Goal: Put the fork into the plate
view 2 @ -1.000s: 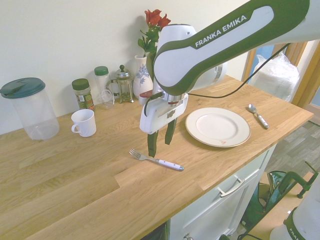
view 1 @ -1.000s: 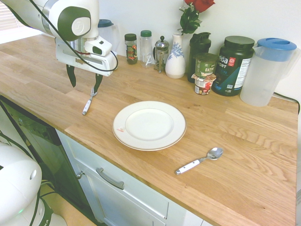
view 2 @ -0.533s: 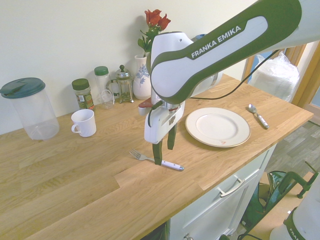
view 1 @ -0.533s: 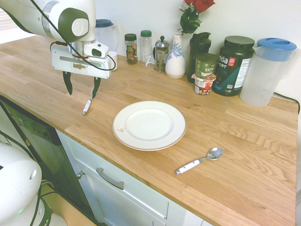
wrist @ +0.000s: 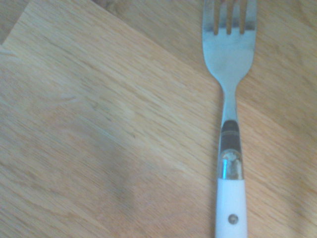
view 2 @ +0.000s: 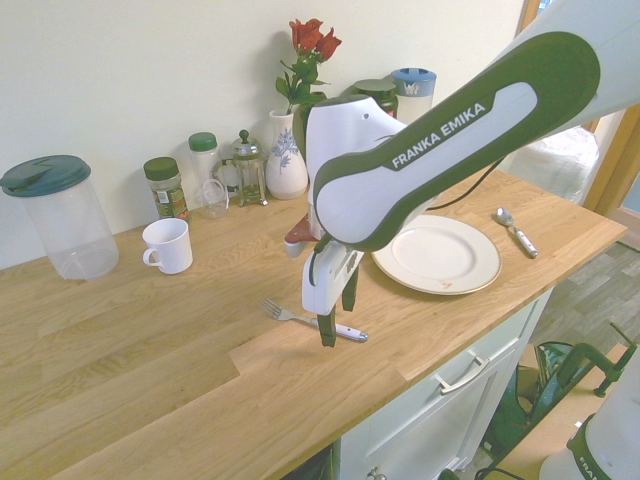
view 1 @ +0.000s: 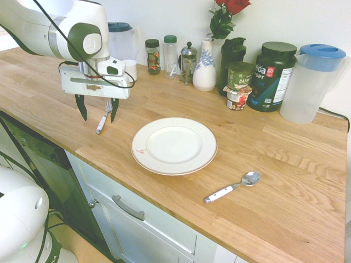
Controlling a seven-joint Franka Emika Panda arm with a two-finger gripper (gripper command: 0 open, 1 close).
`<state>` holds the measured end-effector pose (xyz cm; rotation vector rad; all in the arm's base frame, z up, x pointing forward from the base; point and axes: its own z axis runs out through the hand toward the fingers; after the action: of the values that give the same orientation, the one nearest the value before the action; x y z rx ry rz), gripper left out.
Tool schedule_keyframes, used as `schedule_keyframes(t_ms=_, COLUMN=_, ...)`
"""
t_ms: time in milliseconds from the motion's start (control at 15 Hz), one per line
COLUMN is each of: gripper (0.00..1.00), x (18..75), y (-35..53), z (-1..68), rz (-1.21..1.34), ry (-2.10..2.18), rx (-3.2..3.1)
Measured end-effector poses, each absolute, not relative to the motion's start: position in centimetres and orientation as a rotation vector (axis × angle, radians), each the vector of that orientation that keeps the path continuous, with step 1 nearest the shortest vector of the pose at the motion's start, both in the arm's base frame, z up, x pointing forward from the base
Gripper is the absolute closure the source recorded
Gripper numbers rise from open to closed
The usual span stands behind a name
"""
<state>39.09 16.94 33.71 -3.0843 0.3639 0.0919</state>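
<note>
From a distance, I hold the white gripper with two dark fingers (view 1: 97, 116), its claw spread wide, low over the small white-handled fork with silver tines (view 1: 103, 117) on the light wooden countertop (view 1: 263, 139). The fork lies well apart from the round cream dinner plate with a thin dark edge (view 1: 174, 146). Beyond the plate, on the side away from the fork, rests a white-handled spoon with a silver bowl (view 1: 232, 187).

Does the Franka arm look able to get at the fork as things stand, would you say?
Probably yes: the end effector stands open above the fork, with nothing visible between them.
</note>
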Motion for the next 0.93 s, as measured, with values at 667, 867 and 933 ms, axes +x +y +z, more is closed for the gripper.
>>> schedule_keyframes(t_ms=667, gripper=1.00, x=38.57, y=17.33, z=33.10, rz=0.052, ry=0.302, rx=-3.116)
schedule_keyframes(t_ms=867, gripper=1.00, x=38.11, y=17.09, z=32.57, rz=0.065, ry=0.301, rx=-3.122)
schedule_keyframes(t_ms=933, gripper=1.00, x=38.06, y=17.07, z=32.58, rz=0.064, ry=0.301, rx=-3.122)
